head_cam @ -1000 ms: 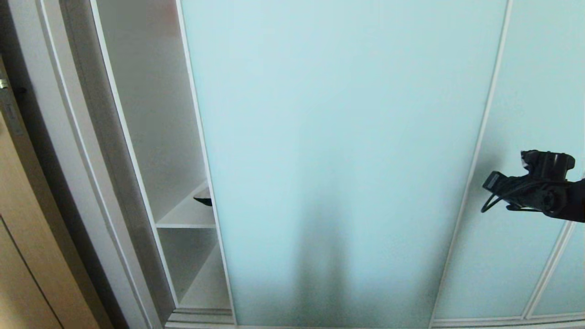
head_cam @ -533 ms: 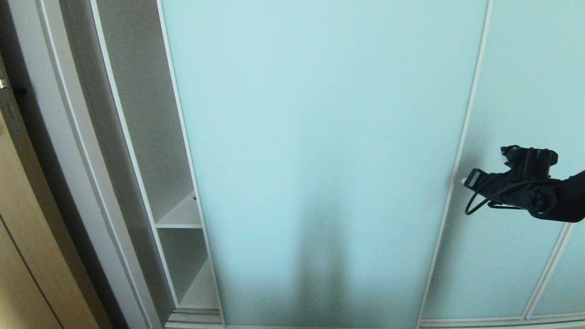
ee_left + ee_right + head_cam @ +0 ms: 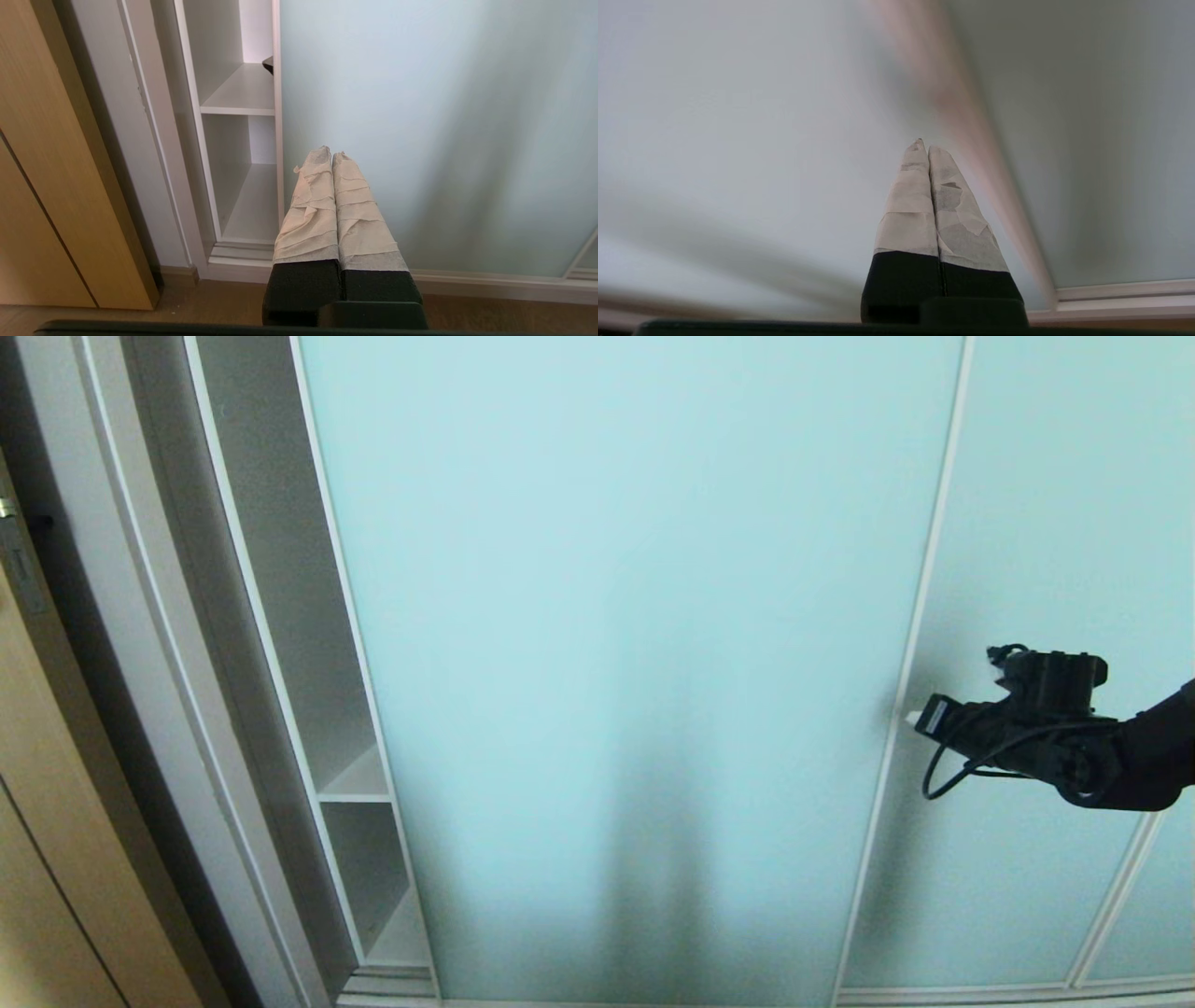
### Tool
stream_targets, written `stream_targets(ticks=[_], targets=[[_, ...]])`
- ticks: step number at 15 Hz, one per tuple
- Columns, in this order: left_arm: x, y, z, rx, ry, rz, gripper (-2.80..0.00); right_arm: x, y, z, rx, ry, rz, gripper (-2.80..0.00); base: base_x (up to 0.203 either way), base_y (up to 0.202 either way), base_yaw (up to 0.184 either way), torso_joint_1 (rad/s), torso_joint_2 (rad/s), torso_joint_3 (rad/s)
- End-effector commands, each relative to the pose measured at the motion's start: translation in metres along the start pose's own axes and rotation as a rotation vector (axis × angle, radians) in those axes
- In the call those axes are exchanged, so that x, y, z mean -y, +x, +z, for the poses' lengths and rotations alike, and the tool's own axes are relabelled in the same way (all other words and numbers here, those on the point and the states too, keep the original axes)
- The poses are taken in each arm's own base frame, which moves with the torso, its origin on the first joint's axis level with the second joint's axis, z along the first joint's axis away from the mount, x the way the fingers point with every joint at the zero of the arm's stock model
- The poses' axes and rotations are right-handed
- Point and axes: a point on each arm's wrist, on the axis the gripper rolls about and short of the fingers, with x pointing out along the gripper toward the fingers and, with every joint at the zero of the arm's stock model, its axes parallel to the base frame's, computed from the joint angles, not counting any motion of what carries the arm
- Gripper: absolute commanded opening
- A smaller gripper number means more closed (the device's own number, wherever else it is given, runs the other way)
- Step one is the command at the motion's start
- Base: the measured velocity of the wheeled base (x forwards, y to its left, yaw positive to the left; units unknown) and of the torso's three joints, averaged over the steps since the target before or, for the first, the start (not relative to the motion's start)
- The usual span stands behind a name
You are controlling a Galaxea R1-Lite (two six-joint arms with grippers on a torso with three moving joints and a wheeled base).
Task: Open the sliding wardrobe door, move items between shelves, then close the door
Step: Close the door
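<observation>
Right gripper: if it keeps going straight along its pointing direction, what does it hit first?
Most likely the sliding wardrobe door: the right gripper, shut, points at the door's right frame edge, tips close to or already against it. Contact can't be confirmed.

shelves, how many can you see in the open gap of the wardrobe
2: one shelf partway up with a dark item on it, one lower shelf near the floor. The sliding door may hide more.

Home, likely bedroom. Built-in wardrobe with tall frosted-glass sliding door (image 3: pixel 616 644) in thin pale frame, white shelves (image 3: pixel 240 93) inside narrow compartment. Beside wardrobe, light wooden door (image 3: pixel 42 154). Wooden floor (image 3: pixel 210 298) and white skirting board along base.
</observation>
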Motion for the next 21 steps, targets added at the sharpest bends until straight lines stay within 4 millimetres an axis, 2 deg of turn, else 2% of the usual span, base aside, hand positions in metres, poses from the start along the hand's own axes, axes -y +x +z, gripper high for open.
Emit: stream_targets(ticks=[1, 9, 12, 15, 18, 21], targets=[[0.0, 0.0, 0.0, -0.001, 0.0, 0.0, -2.8, -0.016, -0.002, -0.006, -0.013, -0.011, 0.031, -2.8, 0.0, 0.0, 0.0, 0.0, 0.0, 0.0], [0.0, 0.0, 0.0, -0.001, 0.0, 0.0, -2.8, -0.027, 0.019, -0.025, 0.019, -0.026, 0.025, -2.8, 0.0, 0.0, 0.0, 0.0, 0.0, 0.0], [0.0, 0.0, 0.0, -0.001, 0.0, 0.0, -2.8, -0.029, 0.002, -0.016, 0.032, -0.029, 0.035, -2.8, 0.0, 0.0, 0.0, 0.0, 0.0, 0.0], [0.0, 0.0, 0.0, -0.001, 0.0, 0.0, -2.8, -0.017, -0.017, 0.003, 0.065, -0.019, 0.036, -2.8, 0.0, 0.0, 0.0, 0.0, 0.0, 0.0], [0.0, 0.0, 0.0, -0.001, 0.0, 0.0, -2.8, -0.005, -0.02, 0.009, 0.087, -0.012, 0.011, -2.8, 0.0, 0.0, 0.0, 0.0, 0.0, 0.0], [0.0, 0.0, 0.0, -0.001, 0.0, 0.001, -2.8, 0.01, -0.009, 0.004, 0.084, -0.005, -0.011, -2.8, 0.0, 0.0, 0.0, 0.0, 0.0, 0.0]])
